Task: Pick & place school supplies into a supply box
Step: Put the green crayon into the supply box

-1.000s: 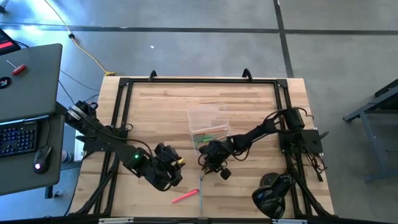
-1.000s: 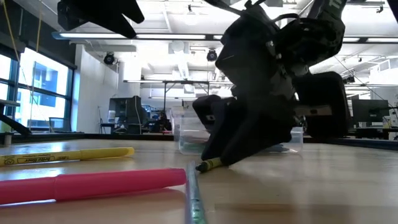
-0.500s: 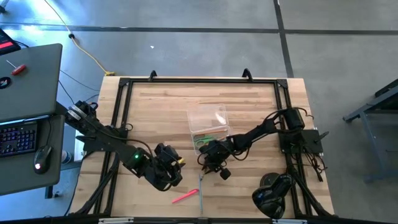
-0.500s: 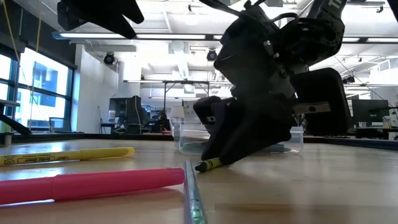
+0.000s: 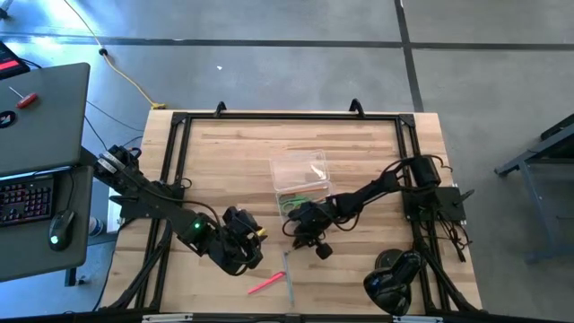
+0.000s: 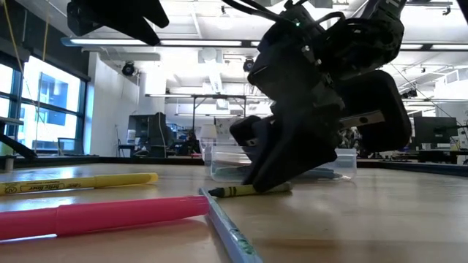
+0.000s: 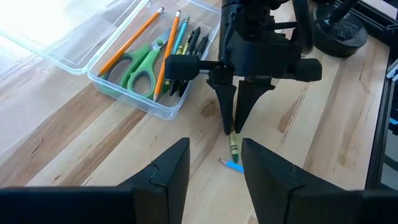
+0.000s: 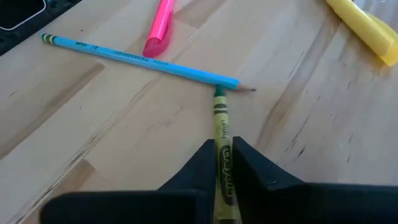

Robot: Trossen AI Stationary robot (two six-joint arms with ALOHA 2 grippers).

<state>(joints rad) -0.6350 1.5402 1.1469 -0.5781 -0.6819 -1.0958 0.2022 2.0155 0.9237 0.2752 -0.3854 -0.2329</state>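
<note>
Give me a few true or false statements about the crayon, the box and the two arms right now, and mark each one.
1. The right tool is shut on the crayon. True.
2. The scissors lie on the table outside the box. False: they lie inside the box, beside orange pencils.
3. The crayon's tip meets the blue pencil. True.
4. The left tool holds the pink pen. False: it is open and empty, and the pen lies on the table.
5. The yellow marker is in the box. False: it lies on the table.
</note>
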